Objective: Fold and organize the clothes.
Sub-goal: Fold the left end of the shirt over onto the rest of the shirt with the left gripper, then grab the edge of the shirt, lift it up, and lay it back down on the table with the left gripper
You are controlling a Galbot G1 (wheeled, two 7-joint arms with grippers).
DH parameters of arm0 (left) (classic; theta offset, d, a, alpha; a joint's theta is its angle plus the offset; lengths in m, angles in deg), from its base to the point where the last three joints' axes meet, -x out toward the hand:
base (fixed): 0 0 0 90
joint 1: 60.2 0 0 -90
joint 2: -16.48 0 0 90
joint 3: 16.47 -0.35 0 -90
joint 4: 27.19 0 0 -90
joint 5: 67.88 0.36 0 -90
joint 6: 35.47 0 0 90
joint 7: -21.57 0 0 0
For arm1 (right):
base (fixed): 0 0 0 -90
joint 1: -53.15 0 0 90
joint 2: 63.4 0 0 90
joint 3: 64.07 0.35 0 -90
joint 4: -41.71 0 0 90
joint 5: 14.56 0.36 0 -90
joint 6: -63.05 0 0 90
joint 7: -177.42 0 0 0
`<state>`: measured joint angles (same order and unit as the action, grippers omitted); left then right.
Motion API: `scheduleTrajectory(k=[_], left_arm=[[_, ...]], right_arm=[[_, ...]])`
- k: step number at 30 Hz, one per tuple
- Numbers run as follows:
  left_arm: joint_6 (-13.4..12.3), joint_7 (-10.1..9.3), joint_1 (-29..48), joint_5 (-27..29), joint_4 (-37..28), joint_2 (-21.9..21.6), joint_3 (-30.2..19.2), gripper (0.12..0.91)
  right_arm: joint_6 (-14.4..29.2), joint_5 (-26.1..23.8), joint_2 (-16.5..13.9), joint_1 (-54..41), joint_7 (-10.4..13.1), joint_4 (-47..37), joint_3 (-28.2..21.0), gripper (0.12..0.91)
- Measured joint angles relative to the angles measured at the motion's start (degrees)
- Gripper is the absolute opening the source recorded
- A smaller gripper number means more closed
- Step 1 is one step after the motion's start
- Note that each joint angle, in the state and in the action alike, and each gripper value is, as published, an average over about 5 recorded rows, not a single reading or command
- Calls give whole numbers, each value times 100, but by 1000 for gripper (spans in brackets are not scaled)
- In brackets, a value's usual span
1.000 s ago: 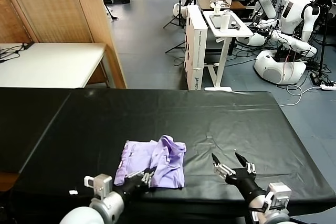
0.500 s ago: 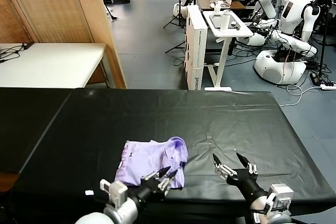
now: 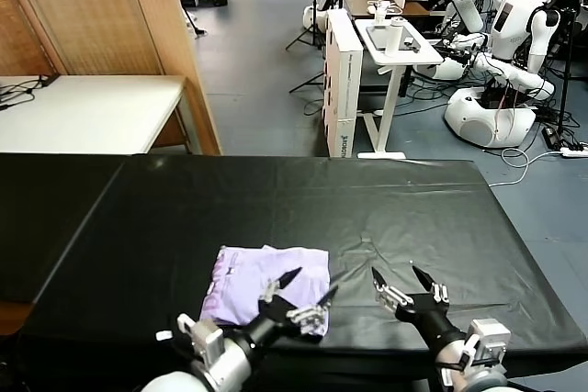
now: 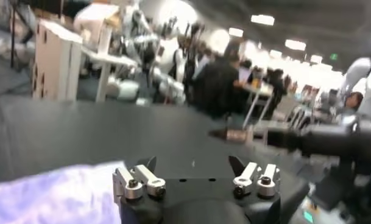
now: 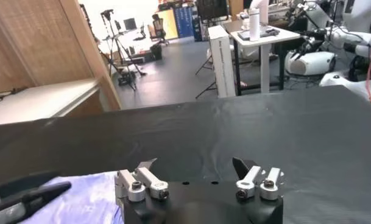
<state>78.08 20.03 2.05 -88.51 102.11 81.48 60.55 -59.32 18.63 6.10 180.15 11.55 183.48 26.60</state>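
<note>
1. The left gripper (image 3: 301, 287) is hanging just above the near right corner of the T-shirt (image 3: 262, 284), with its two fingers spread wide and nothing between them.
2. The right gripper (image 3: 410, 285) is waiting near the front edge of the table (image 3: 432, 218), a little to the right of the shirt — its fingers are spread apart too, and it is holding nothing.
3. The light purple T-shirt is lying folded in a small, nearly square pile near the front edge of the table, a bit to the robot's left of the middle.
4. The shirt is looking thin, soft and light, so it is likely going to bend, wrinkle and slide easily on the smooth black cover.
5. A good place for grabbing it is probably an edge or a corner of the pile — pinching all the layers together, so the fold is not falling open.
6. Nothing is lying on the black table near the shirt, so nothing is getting in the way there; only the two grippers are close to each other.
7. Farther back, a white table (image 3: 92, 112) and a wooden screen (image 3: 110, 11) are standing on the left, and a white stand (image 3: 397, 48) and white robots (image 3: 514, 34) are standing on the right, all well apart from the shirt.
</note>
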Motion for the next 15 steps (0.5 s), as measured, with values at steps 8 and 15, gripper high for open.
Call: scheduleTrajectory(k=[8,15], left_arm=[[-28,111,-126,86,-228,111,655,907],[-71,317,-241,-53,-651,343,1189,907]], right_arm=[[0,42,-13,-42,-4,-41,14,907],[0,98,-48,-119,-5,-80,4,907]])
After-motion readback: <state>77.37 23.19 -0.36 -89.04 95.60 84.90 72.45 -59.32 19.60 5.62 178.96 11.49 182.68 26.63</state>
